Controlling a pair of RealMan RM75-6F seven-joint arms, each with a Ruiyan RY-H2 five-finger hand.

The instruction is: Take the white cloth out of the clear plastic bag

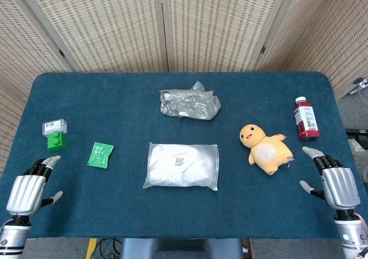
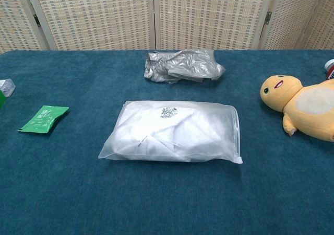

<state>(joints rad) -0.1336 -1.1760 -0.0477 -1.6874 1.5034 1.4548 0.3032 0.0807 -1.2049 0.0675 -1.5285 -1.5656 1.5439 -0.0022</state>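
Both hands empty, fingers spread: left hand [image 1: 26,193], right hand [image 1: 338,184], at the near corners of the surface [image 1: 80,103]. Between them, well apart from either hand's fingers: clear plastic bag [image 1: 181,166], white cloth [image 2: 172,130] inside. Probably light, soft, slippery film; best pinched at an edge.

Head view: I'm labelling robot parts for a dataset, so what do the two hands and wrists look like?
Both hands, the left hand and the right hand, have a silver-grey metallic back plate with ridged lines. Their fingers are dark at the segments with pale grey tips. Below each hand sits a white and grey cylindrical wrist; the right one shows a small green light. Thin cables show at the edge of the right wrist; no sleeves are visible.
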